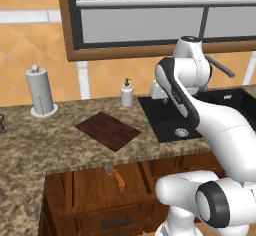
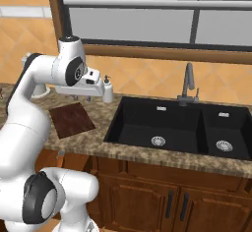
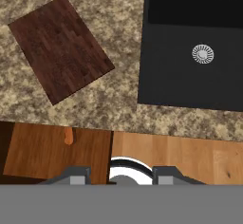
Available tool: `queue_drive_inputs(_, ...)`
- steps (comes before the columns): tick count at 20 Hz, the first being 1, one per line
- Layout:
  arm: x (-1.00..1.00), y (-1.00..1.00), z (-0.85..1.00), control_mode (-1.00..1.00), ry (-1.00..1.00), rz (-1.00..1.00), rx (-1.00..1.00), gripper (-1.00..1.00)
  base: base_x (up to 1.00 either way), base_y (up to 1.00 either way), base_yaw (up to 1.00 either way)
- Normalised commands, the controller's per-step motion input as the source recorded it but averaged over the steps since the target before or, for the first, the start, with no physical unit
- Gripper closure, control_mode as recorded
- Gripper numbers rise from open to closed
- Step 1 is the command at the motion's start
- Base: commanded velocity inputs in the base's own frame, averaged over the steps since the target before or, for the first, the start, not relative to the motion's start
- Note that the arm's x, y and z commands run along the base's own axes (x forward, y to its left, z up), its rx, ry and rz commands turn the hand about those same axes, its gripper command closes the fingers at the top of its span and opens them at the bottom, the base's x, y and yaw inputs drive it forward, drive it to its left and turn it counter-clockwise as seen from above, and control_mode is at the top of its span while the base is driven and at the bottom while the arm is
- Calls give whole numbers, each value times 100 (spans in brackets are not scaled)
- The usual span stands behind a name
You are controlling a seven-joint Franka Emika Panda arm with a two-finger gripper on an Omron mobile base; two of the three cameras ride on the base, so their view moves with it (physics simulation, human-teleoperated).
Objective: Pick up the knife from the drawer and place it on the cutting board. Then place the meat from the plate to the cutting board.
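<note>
White arm [image 2: 29, 108] — claw [image 3: 121, 171] straight down

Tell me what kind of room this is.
A kitchen, rendered rather than real: a black double sink with a faucet, a granite counter, and a cutting board on it.
</note>
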Motion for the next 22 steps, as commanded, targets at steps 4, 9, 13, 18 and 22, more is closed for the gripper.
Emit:
queue_drive_inputs(4, -26, 0, -4, -100, -1, 3, -3, -100, 0, 0, 0)
queue_drive_inputs(9, -6, -12, -4, 100, 0, 1, 0, -100, -6, -20, 2)
queue_drive_inputs(13, 0, 0, 0, 100, 0, 0, 0, -100, -9, -100, 18)
queue_drive_inputs(18, 0, 0, 0, 100, 0, 0, 0, -100, -22, -36, 71)
queue_drive_inputs(22, 0, 0, 0, 100, 0, 0, 0, -100, -32, 0, 89)
